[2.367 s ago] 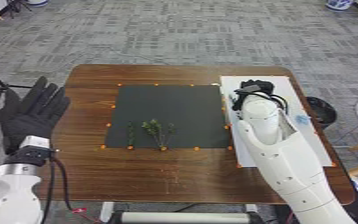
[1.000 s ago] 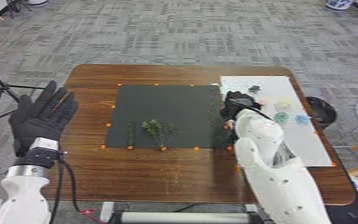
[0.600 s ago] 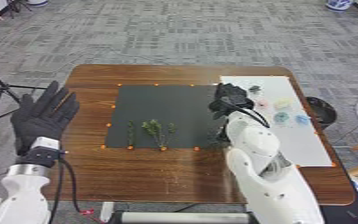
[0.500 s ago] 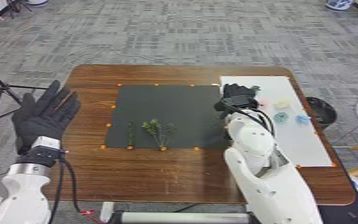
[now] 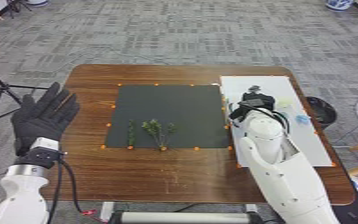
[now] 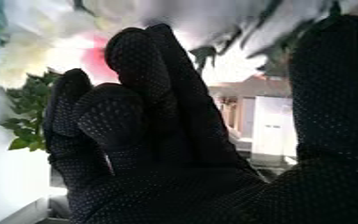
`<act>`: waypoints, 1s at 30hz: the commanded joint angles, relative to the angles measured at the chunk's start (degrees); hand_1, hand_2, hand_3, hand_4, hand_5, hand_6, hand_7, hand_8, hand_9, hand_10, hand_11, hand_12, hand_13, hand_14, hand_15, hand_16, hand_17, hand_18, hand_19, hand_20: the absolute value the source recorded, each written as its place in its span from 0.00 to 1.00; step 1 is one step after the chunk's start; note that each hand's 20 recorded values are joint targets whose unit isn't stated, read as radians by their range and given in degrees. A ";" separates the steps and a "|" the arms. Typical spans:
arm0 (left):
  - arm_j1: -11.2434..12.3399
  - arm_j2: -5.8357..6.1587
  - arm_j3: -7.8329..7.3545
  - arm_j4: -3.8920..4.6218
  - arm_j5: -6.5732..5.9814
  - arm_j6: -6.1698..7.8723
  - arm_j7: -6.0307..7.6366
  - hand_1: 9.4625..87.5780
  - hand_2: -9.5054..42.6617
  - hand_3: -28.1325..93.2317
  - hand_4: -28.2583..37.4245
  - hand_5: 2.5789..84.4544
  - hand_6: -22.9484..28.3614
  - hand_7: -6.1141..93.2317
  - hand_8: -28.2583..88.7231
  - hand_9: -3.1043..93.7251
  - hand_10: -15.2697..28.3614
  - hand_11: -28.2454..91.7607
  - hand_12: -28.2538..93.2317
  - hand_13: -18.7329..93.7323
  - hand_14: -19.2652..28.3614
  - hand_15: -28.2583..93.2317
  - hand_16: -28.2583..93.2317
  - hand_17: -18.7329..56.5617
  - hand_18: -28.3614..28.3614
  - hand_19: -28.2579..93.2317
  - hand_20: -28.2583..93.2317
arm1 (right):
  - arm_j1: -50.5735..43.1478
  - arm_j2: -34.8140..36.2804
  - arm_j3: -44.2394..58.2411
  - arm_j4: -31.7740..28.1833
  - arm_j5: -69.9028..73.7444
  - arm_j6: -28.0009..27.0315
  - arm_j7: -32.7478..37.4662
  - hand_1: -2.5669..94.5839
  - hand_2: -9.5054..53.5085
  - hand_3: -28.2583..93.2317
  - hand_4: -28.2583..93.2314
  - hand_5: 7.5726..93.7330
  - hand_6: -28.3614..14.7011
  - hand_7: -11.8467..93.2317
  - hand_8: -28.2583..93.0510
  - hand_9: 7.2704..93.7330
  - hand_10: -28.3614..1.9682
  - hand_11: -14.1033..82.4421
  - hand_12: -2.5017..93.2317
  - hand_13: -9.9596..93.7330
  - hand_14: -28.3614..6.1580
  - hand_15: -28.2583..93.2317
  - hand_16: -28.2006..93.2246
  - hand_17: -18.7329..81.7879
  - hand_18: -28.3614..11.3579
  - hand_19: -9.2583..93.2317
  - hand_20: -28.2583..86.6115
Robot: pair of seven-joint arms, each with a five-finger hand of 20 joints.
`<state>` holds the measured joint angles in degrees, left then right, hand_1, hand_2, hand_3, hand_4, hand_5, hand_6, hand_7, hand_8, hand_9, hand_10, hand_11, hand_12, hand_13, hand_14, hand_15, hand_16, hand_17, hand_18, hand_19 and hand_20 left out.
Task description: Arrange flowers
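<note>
Has moved right hand (image 5: 256,101), fingers relaxed, from the black mat's (image 5: 168,107) edge onto the white sheet (image 5: 310,150), frame right; keeps left hand (image 5: 39,121) open, far left, green stems (image 5: 152,127) lower centre; shows pink bloom (image 6: 96,56) in wrist view

Even light over the table (image 5: 175,177), harsh white glare beside the pink flower (image 6: 97,59)
</note>
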<state>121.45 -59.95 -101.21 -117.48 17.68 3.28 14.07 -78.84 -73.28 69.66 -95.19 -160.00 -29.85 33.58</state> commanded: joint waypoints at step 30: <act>0.69 -0.35 1.00 -0.91 -1.79 1.70 -0.50 0.16 0.46 0.81 0.00 0.45 0.62 0.12 0.18 0.37 0.70 0.37 0.30 0.38 0.71 0.39 0.20 0.15 0.71 0.50 0.27 | -3.48 -3.29 0.56 6.71 -5.03 -3.32 -6.02 0.61 0.00 0.79 0.05 0.85 0.60 0.38 0.38 0.82 0.51 0.57 0.60 0.80 0.45 0.83 0.59 0.49 0.03 0.86 0.61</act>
<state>121.54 -59.98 -100.27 -118.09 15.97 5.34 14.02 -76.77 -77.11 70.76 -91.69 -165.48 -31.80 29.80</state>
